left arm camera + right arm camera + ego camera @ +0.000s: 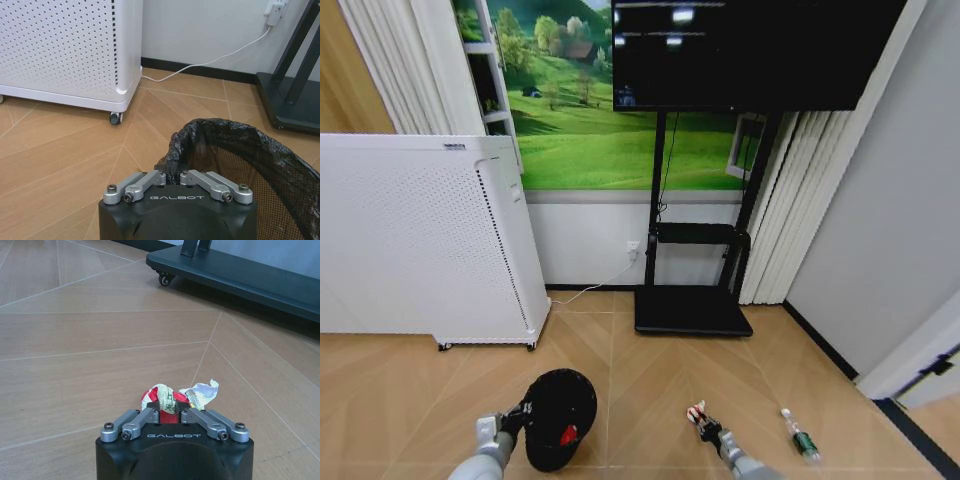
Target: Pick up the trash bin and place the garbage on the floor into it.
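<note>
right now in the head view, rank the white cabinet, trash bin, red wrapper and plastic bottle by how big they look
1. white cabinet
2. trash bin
3. plastic bottle
4. red wrapper: looks tiny, and the right gripper covers part of the wrapper.

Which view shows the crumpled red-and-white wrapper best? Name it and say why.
The right wrist view: the wrapper sits close up, pinched in the right gripper. The head view shows it as a small speck in the gripper.
</note>
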Tool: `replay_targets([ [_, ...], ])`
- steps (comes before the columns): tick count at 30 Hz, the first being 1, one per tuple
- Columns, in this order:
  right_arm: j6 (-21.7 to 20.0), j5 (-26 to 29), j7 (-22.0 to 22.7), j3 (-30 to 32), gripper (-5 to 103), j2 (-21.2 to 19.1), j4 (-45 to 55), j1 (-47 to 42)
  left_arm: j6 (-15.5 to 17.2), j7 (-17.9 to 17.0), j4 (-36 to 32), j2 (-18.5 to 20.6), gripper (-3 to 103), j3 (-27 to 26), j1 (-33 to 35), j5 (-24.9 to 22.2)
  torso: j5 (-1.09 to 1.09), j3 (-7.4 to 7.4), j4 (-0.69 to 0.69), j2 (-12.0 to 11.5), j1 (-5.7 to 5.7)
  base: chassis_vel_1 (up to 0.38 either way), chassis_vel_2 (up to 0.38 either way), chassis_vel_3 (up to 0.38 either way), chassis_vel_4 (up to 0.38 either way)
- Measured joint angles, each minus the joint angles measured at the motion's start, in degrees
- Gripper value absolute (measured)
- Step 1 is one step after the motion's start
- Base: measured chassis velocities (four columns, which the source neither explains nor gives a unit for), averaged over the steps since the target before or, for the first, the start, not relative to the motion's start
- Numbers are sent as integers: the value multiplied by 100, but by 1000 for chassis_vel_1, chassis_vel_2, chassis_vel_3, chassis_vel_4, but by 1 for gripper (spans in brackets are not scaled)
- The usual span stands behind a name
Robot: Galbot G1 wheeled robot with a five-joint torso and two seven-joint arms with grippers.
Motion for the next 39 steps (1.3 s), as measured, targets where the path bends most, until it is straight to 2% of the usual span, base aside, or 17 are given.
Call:
replay_targets([
  [5,90,73,-84,-5,15,-68,23,-3,-2,-94,-20,68,6,151,-261,-102,0,1,0,0,0,0,0,0,0],
  [9,295,174,-241,-31,15,-188,107,-8,-17,-233,-39,235,6,521,-766,-335,0,1,-3,0,0,0,0,0,0],
  [19,627,489,-362,-56,15,-325,404,-116,-3,-285,71,406,6,888,-1194,-515,1,1,-1,0,0,0,0,0,0],
  [22,913,858,-536,-65,15,-518,720,-134,48,-238,322,388,6,1074,-1500,-603,0,1,-1,0,1,0,0,0,0],
  [23,946,1113,-594,-120,15,-696,1085,-278,95,-214,423,352,6,1127,-1611,-654,2,1,3,0,0,0,0,0,0],
  [24,946,1113,-594,-120,15,-696,1085,-278,95,-214,423,352,6,1127,-1611,-654,2,1,3,0,0,0,0,0,0],
  [25,950,1244,-642,-158,15,-877,1359,-405,126,-208,507,336,6,1248,-1752,-696,-2,1,1,0,0,0,0,0,0],
  [26,952,1407,-685,-206,15,-1109,1667,-523,169,-222,555,326,6,1503,-2032,-804,-1,1,-1,0,0,0,0,0,0],
  [27,952,1407,-685,-206,15,-1109,1667,-523,169,-222,555,326,6,1503,-2032,-804,-1,1,-1,0,0,0,0,0,0],
  [30,953,1808,-735,-332,15,-1557,2329,-753,251,-339,569,308,6,2114,-2786,-1076,-1,1,-5,0,0,0,0,0,0],
  [31,953,1808,-735,-332,15,-1557,2329,-753,251,-339,569,308,6,2114,-2786,-1076,-1,1,-5,0,0,0,0,0,0],
  [32,954,1958,-792,-350,15,-1711,2616,-835,265,-386,589,302,6,2432,-3186,-1184,0,0,-3,0,0,0,0,0,0],
  [36,954,2240,-921,-363,15,-1908,3028,-982,282,-439,689,256,6,2836,-3686,-1319,0,0,-2,0,1,0,0,0,0],
  [39,955,2458,-1071,-344,15,-2178,3889,-1298,304,-570,816,42,6,3369,-4294,-1500,0,1,-2,0,1,0,0,0,0],
])
